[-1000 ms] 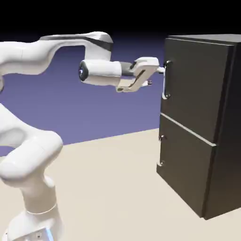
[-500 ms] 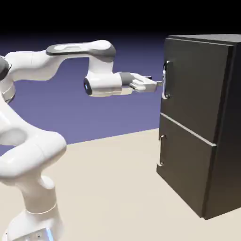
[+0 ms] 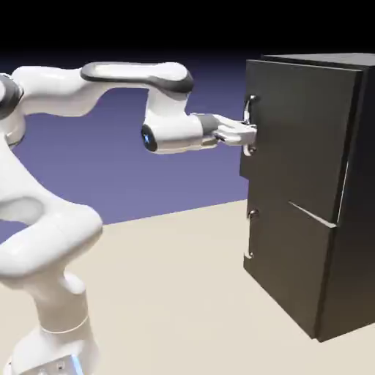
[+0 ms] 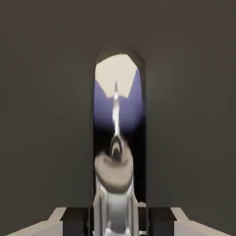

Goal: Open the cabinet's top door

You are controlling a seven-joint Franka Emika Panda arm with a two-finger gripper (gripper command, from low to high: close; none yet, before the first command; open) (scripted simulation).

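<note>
We see the cabinet [image 3: 315, 183] cut off by the exterior view's right edge. The gripper [image 3: 250, 134] hides the middle of the handle [image 3: 250, 106]. In the hand view, dark door surface fills nearly everything; fingertips are indistinct.

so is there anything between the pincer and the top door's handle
No, nothing: the white arm's pincer is shut on the long silver bar handle of the dark charcoal top door, seen in the exterior view.
</note>
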